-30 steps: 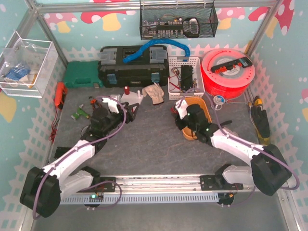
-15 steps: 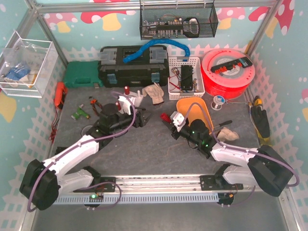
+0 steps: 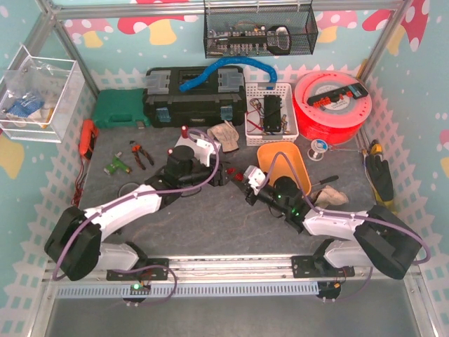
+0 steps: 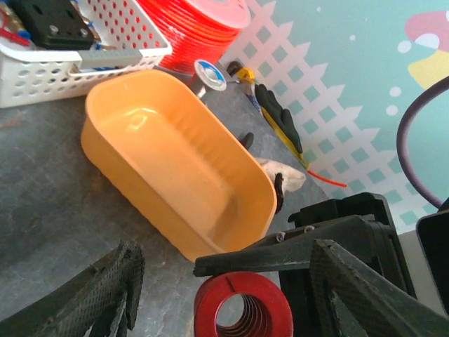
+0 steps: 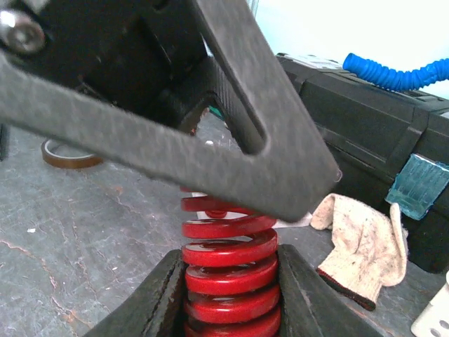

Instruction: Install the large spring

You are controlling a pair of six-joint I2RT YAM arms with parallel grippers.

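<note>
Pastel fence-print walls ring a grey table (image 3: 210, 217), with an orange tub (image 4: 168, 161) standing just right of its centre. Near mid-table the two grippers face each other nose to nose. The right gripper (image 3: 245, 182) is clamped on the red spring (image 5: 228, 277). Its fingers (image 5: 158, 309) press the coils from both sides, and the spring sticks out ahead of them. The left gripper (image 3: 222, 175) has its jaws spread wider than the spring, whose hollow end shows between them in the left wrist view. One left finger crosses the spring's far end; whether it touches cannot be told.
</note>
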